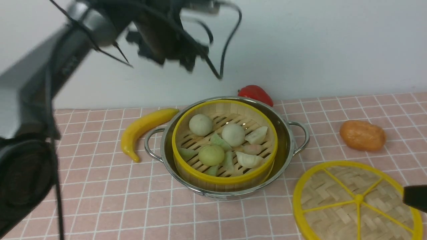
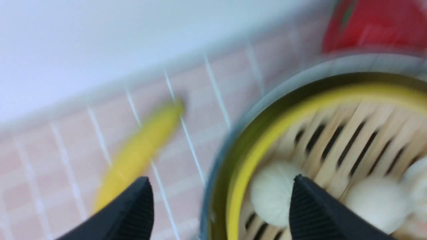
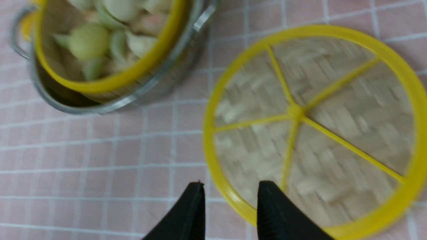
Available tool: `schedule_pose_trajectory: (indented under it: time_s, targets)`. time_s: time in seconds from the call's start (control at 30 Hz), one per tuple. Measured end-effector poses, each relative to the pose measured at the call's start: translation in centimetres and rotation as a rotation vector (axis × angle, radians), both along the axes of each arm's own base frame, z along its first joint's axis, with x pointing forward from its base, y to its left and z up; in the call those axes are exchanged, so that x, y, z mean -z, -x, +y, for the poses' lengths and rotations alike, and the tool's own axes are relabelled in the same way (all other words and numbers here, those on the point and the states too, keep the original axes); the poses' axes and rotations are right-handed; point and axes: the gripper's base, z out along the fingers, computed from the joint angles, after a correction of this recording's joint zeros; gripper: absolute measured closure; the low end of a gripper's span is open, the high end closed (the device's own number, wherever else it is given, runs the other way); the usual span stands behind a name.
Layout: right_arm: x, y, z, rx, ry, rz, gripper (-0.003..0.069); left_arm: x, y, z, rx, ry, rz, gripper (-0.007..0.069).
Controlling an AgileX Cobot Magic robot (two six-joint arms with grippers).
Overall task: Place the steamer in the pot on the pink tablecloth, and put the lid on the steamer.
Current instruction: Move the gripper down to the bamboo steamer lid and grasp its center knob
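Left arm [image 1: 50, 63] raised high, angled from near left toward centre, blurred. Left gripper [image 2: 220, 200] jaws spread wide, empty. Right gripper [image 3: 230, 188] raised, near right, jaws parted, empty.

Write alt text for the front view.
A bamboo steamer holding buns and dumplings sits inside a steel pot on a pink tablecloth; its woven lid lies on the cloth at right. A banana, red pepper and potato lie around the pot.

The pink tablecloth [image 1: 100, 200] bears the pot [image 1: 284, 133], lid [image 1: 358, 200], banana [image 1: 143, 128], pepper [image 1: 256, 94] and potato [image 1: 362, 135].
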Motion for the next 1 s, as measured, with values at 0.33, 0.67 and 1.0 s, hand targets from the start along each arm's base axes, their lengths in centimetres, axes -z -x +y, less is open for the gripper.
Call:
schedule_pose_trajectory:
  time_s: [0.33,0.67,1.0]
  targets:
    - [-1.2,-5.5,2.2,-0.245,-0.056,0.029,0.0419,-15.5,11.7,3.2,0.1,0.196,-0.312,0.0399]
    - [2.9,-9.6,0.7,-0.132,0.188,0.305,0.0463,-18.7,26.6,9.4,0.121,0.114,-0.45,0.0648]
    - [5.7,-10.9,3.9,-0.18,0.321,0.378,0.0467,-7.5,37.5,13.7,0.096,0.139,-0.52,0.0648]
